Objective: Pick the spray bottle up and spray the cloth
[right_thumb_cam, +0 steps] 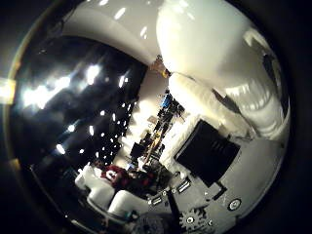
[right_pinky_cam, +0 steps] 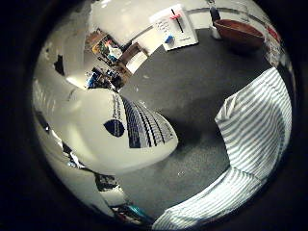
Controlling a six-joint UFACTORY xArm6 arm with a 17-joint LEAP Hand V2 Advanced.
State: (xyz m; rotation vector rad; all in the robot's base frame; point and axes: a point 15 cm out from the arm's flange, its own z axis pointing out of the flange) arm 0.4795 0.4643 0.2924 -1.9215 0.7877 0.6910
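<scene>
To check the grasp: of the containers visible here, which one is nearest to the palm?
The white spray bottle: it fills much of the view, on the dark table, while the brown bowl sits small at the far edge.

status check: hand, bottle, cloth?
Hand in view, finger state unclear. White spray bottle close against palm, on the dark table. Striped cloth lies on the table beside it. Nothing between bottle and cloth.
</scene>
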